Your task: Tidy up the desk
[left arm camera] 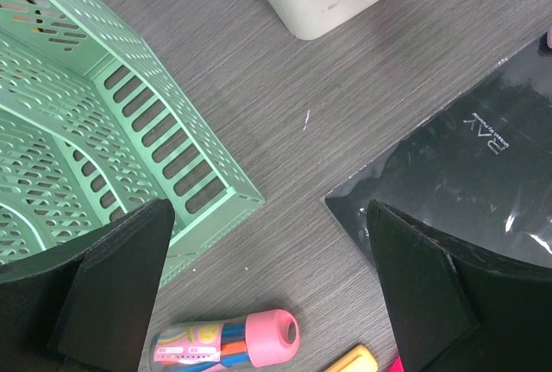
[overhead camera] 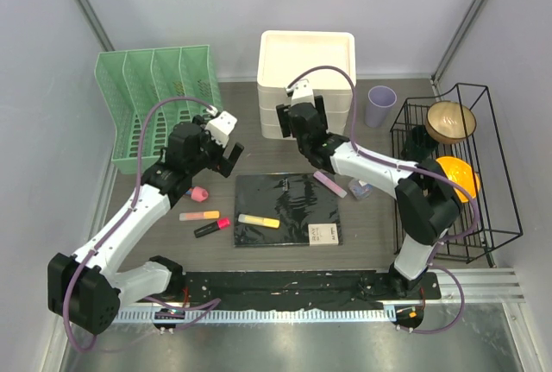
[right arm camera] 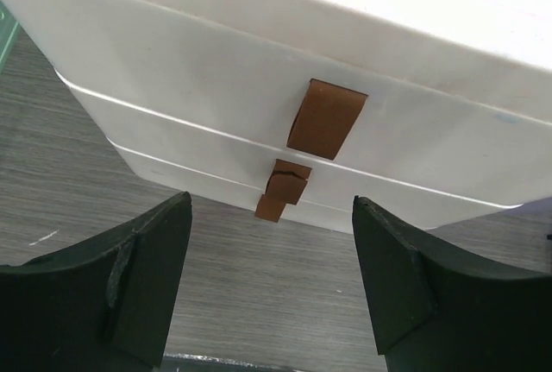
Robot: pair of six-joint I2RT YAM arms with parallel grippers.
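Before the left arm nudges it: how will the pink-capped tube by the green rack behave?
The pink-capped tube lies on its side on the desk and looks round, so it probably rolls if pushed sideways. Small and plastic-looking, likely light and stiff.

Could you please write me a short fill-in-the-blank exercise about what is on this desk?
1. The yellow highlighter lies on the black ____.
2. The wire rack holds a wooden bowl and a second bowl, coloured ____.
3. The right gripper, jaws open, faces the ____ drawer unit.
4. The slotted file sorter is ____.
Missing words: notebook; orange; white; green.
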